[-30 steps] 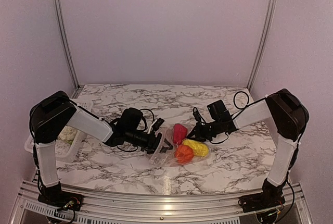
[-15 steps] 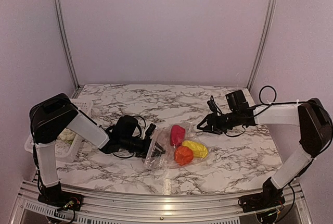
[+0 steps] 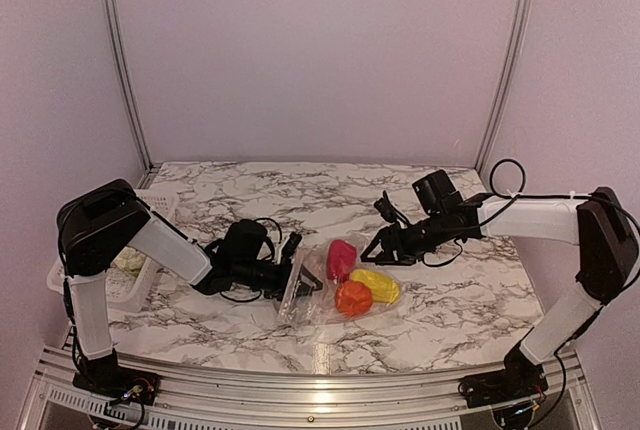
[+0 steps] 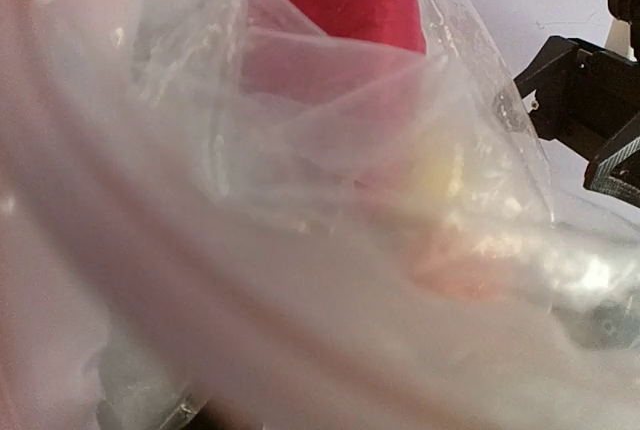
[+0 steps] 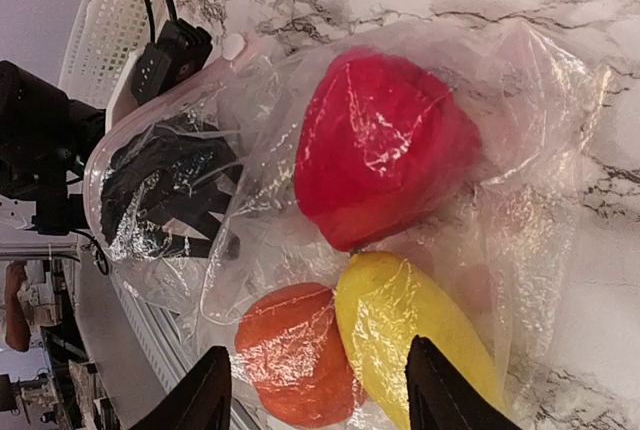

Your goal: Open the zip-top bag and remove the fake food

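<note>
Flanking the zip-top bag (image 3: 322, 298): right fingers (image 5: 207, 405) spread by its edge, left fingers (image 5: 165, 185) plastic-shrouded, grip unclear

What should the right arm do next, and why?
Probably lower the right gripper and pinch the zip-top bag at its free edge to anchor it: its jaws hang open above the bag, the left gripper is in its mouth, and the fake food lies inside.
</note>
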Robot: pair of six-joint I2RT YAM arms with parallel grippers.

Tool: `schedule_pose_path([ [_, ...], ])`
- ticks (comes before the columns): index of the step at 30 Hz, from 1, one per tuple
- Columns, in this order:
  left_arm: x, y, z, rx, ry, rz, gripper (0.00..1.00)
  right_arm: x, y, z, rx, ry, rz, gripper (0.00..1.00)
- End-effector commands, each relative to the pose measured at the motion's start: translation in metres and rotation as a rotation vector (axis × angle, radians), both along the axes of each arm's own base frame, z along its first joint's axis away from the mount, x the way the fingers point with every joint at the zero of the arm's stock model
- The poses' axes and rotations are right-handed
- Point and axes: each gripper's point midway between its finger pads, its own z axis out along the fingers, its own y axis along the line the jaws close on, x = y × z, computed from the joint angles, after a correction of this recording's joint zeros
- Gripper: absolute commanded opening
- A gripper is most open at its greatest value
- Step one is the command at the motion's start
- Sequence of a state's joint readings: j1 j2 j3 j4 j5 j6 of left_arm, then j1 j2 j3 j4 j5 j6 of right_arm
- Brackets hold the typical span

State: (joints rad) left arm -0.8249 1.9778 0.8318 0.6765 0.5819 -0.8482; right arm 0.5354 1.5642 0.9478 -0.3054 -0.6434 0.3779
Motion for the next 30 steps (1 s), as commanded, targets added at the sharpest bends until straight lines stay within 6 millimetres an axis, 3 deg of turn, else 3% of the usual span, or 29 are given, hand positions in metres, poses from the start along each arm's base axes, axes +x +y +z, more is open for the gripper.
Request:
schedule_pose_path([
  [1,0.004,-0.012,0.024,-0.041,-0.064,-0.018,0.48,-0.012,-0.005,-0.014,-0.084,0.03,0.039,0.55],
  [5,0.003,-0.014,0.021,-0.037,-0.055,-0.024,0.48,-0.014,-0.023,-0.034,-0.188,0.025,0.0,0.44],
  [15,0.002,-0.01,0.013,-0.012,-0.049,-0.019,0.51,-0.006,-0.041,-0.049,-0.19,0.03,-0.113,0.52],
  [18,0.001,-0.011,0.012,-0.01,-0.044,-0.027,0.53,-0.005,-0.043,-0.055,-0.162,0.059,-0.136,0.42],
  [21,-0.004,-0.015,0.018,-0.03,-0.052,-0.054,0.55,-0.01,-0.04,-0.063,-0.16,0.081,-0.113,0.21],
  [30,-0.032,-0.04,0.027,-0.08,-0.076,-0.187,0.64,-0.041,-0.019,-0.101,-0.2,0.156,-0.033,0.01],
])
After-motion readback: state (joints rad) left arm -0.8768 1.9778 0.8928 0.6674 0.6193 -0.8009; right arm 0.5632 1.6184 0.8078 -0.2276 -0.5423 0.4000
